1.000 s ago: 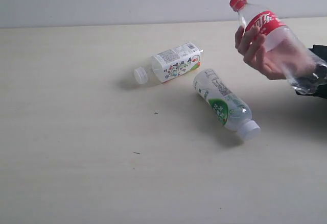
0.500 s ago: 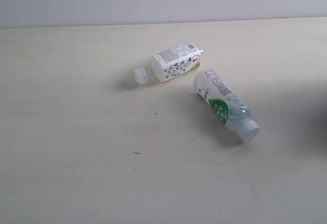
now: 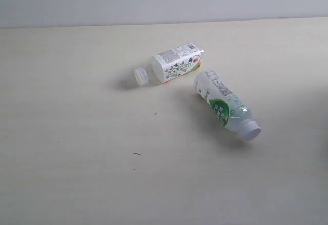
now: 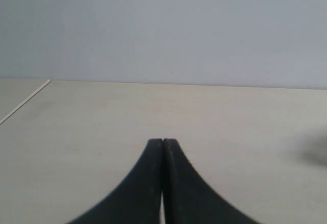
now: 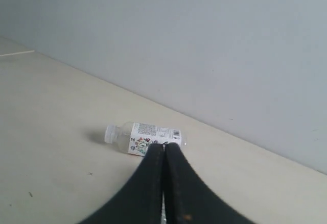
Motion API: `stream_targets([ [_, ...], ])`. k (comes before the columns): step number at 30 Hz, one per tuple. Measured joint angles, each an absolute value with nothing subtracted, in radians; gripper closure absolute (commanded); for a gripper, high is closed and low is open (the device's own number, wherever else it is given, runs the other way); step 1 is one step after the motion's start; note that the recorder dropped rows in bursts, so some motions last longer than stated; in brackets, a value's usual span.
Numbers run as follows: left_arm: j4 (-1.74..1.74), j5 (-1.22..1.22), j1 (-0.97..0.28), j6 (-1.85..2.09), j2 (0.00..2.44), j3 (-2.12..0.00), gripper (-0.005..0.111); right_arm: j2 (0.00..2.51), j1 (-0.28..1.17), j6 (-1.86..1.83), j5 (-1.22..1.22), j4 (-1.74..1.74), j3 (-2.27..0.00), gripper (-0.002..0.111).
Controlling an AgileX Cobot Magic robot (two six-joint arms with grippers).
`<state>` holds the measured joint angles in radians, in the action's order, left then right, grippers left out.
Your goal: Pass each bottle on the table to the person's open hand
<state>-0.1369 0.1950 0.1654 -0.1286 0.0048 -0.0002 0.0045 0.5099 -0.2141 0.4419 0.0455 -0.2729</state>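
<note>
Two bottles on the worktop [image 3: 77, 158], both flat on their sides, in the half nearer the far edge. Square bottle [image 3: 177, 63] closest to that edge, roughly midway along it, white cap pointing toward the left edge and a little toward the near one, printed label facing up. Green bottle [image 3: 223, 104] just beside it on the right-edge side, base close to the square bottle's base; touching or not, cannot tell. White cap of the green bottle aimed toward the near right corner, green patch of the label on the side facing the near left corner. A few tiny dark specks [image 3: 137, 154] on the pale wood grain nearer the near edge, well apart from both bottles.

Left pincer [image 4: 162, 143] pressed together, black fingers meeting along their length, nothing pinched, over open worktop with a pale wall [image 4: 163, 30] beyond. Right pincer [image 5: 164, 146] likewise pressed together and empty, tips overlapping the square bottle's label end in its own camera; how far from that bottle, cannot tell.
</note>
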Motion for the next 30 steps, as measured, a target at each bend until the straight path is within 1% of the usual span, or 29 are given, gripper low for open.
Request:
stream_targets([
  [13, -0.137, 0.195, 0.165, -0.129, 0.005, 0.000, 0.107, 0.005, 0.510, -0.214, 0.430, 0.027, -0.273, 0.108],
  [20, -0.137, 0.195, 0.165, -0.129, 0.005, 0.000, 0.107, 0.005, 0.510, -0.214, 0.270, 0.025, -0.273, 0.108],
  [25, -0.137, 0.195, 0.165, -0.129, 0.005, 0.000, 0.107, 0.005, 0.510, -0.214, 0.361, 0.027, -0.273, 0.108],
  [28, -0.137, 0.195, 0.165, -0.129, 0.005, 0.000, 0.107, 0.005, 0.510, -0.214, 0.360, 0.019, -0.273, 0.108],
  [30, -0.137, 0.195, 0.165, -0.129, 0.005, 0.000, 0.107, 0.005, 0.510, -0.214, 0.307, -0.008, -0.273, 0.108],
])
